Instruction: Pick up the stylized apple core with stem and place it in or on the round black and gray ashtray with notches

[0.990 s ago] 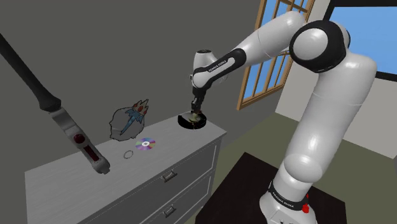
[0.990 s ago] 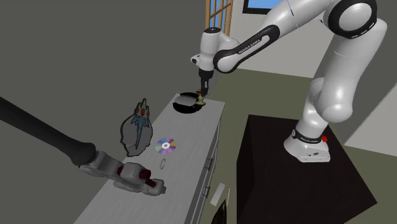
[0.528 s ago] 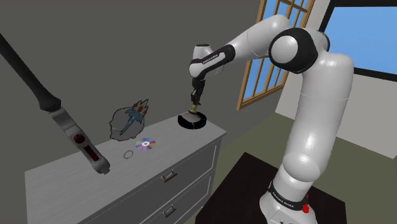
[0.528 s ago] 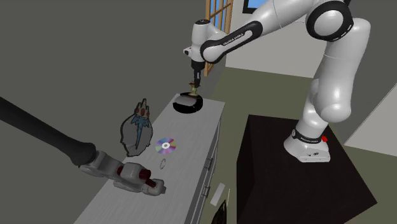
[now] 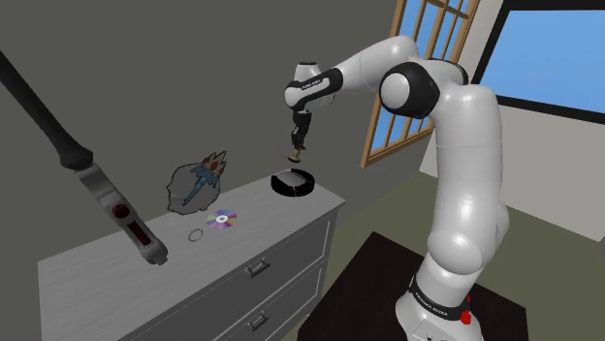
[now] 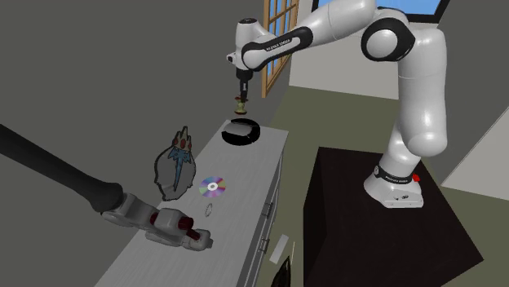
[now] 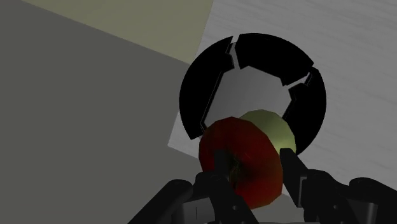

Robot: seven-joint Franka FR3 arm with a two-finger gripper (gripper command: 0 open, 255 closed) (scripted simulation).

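My gripper hangs above the round black and grey ashtray, which sits on the dresser's end nearest the window. It is shut on the apple core, a red and pale green piece with a stem. In the wrist view the apple core is clasped between both black fingers, with the notched ashtray below and beyond it. The second exterior view shows the apple core held clear in the air over the ashtray under the gripper.
On the grey dresser top lie a shiny disc, a small ring, a grey figure with blue crest and a long dark-handled tool. A window frame stands behind the arm.
The gripper has risen and moved left over the ashtray in the second exterior view, with the apple core still between its fingers. The arm's elbow has swung towards the dresser.
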